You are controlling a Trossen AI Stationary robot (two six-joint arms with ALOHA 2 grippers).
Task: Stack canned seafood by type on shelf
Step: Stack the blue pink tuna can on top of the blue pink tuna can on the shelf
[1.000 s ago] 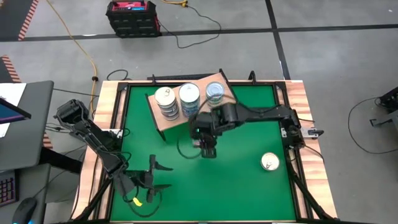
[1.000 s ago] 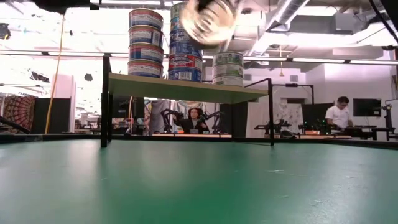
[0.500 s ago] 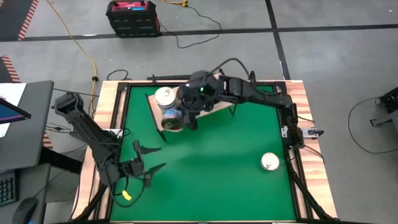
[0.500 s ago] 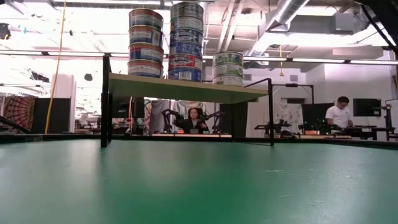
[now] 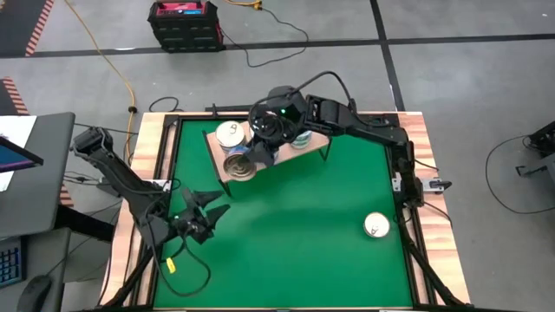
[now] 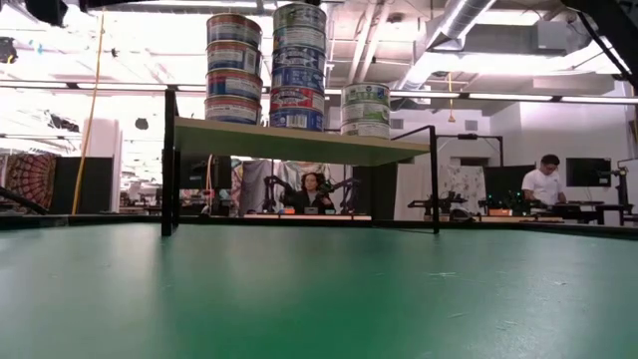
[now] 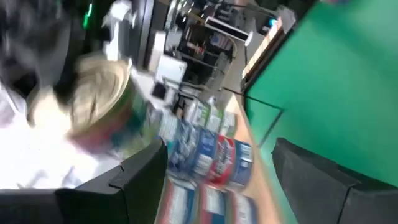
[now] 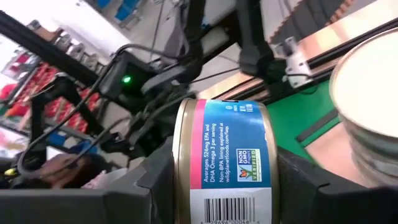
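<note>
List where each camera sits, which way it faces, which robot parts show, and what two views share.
High: overhead, straight down; both arms, the shelf, a loose can.
Low: table height, level across the green table; no arm clearly shows.
Left wrist: faces the shelf past its own fingers.
Right wrist: the right gripper, jaws holding a pink-and-blue can.
Shared: high and low both show the can stacks.

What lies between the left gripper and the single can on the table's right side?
Only bare green table lies between the left gripper and the single can, in the high view.
</note>
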